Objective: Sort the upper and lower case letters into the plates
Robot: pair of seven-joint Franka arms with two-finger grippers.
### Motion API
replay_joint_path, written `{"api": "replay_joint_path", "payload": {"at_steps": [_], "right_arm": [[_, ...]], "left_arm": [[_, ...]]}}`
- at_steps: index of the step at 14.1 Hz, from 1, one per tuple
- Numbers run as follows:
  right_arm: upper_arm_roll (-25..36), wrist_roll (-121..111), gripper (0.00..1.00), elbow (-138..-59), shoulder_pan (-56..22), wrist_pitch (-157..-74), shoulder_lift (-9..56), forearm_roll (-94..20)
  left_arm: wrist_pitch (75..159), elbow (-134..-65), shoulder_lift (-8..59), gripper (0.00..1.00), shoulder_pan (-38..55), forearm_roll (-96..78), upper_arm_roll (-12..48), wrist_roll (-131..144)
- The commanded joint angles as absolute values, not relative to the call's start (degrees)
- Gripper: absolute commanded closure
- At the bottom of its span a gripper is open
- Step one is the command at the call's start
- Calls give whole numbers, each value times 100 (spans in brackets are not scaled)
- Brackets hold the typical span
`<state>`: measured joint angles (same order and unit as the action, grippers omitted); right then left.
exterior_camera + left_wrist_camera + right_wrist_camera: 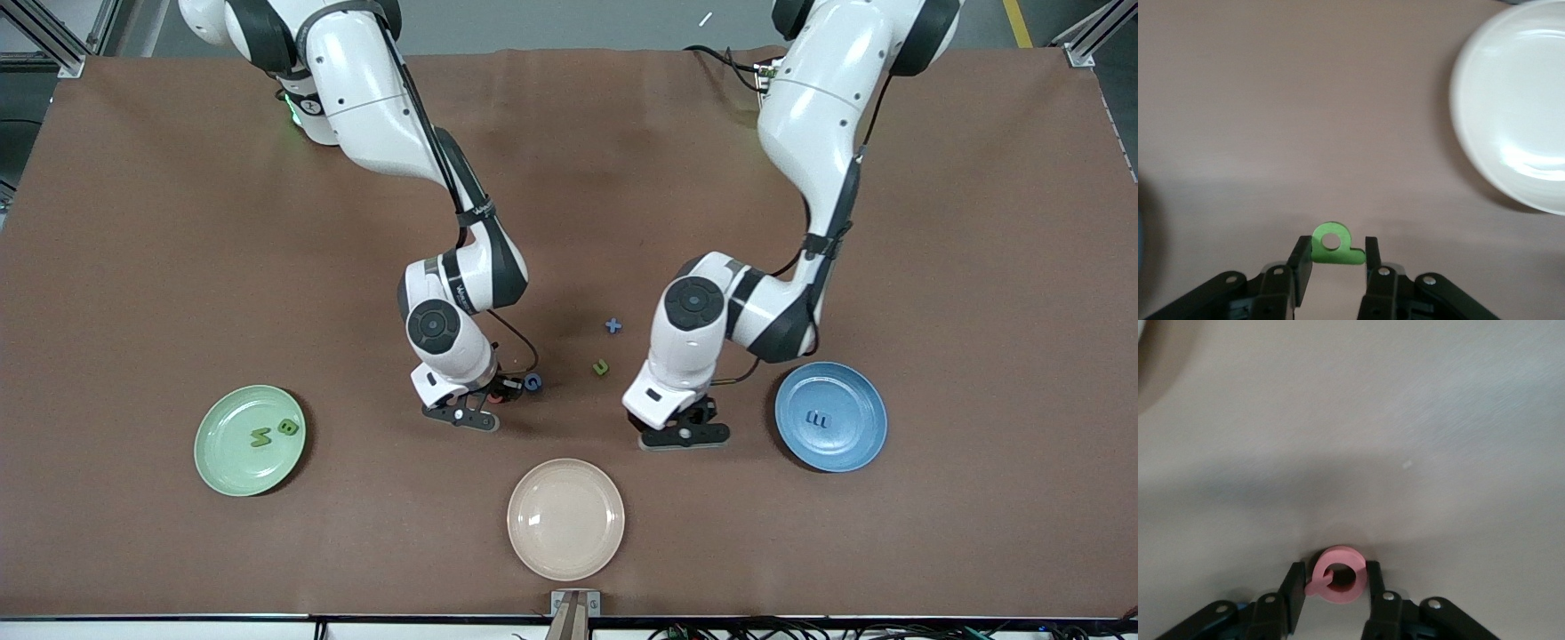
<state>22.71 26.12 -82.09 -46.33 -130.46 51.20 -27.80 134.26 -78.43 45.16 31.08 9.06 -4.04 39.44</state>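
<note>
My right gripper (462, 411) is low at the table, shut on a pink letter (1341, 555), a ring with a small tail; a bit of it shows in the front view (494, 397). My left gripper (685, 433) is raised beside the blue plate (858, 444), shut on a green letter (1346, 254) with a round hole. The pale green plate (222, 471) holds two green letters (260, 436) (288, 427). The blue plate holds one blue letter (818, 418). A blue letter (532, 382), a green letter (601, 366) and a blue letter (613, 326) lie on the table between the arms.
A cream-beige plate (565, 518) stands near the front edge, between the two grippers and nearer to the camera; it also shows in the left wrist view (1511, 100). The brown mat (178, 267) covers the whole table.
</note>
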Motion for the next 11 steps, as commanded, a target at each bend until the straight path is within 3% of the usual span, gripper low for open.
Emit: {"api": "replay_joint_path", "payload": {"at_steps": [1,6,7,8,9,10,11], "right_arm": [[2477,1849,95,-8095,-4290,-12570,4983,-2725],[3627,22,95,-8007,-4280,-11936,4931,-2725],[3865,-487,95,-8007,-4272,-11840,4931,-2733],[4015,-849,95,-8007,-4245,-11743,4931,-2742],[4138,-1157,95,-8016,-4184,-11638,4939,-2742],[4235,-1447,95,-8016,-4105,-11567,4931,-2742],[4315,-1824,94,-8059,-3991,-11497,4939,-2742]], "left_arm": [[12852,-8681,3755,99,2656,1002,-369,3780],[12849,-9044,3761,96,1760,1316,-369,3270],[12858,-9053,3788,93,1619,1623,-360,3139],[12885,-9027,3875,84,1565,1669,-343,3120],[12989,-9026,3954,71,1556,1670,-343,3120],[13060,-9026,3999,40,1530,1670,-351,3120],[13069,-9026,3999,1,1468,1679,-352,3103]]}}
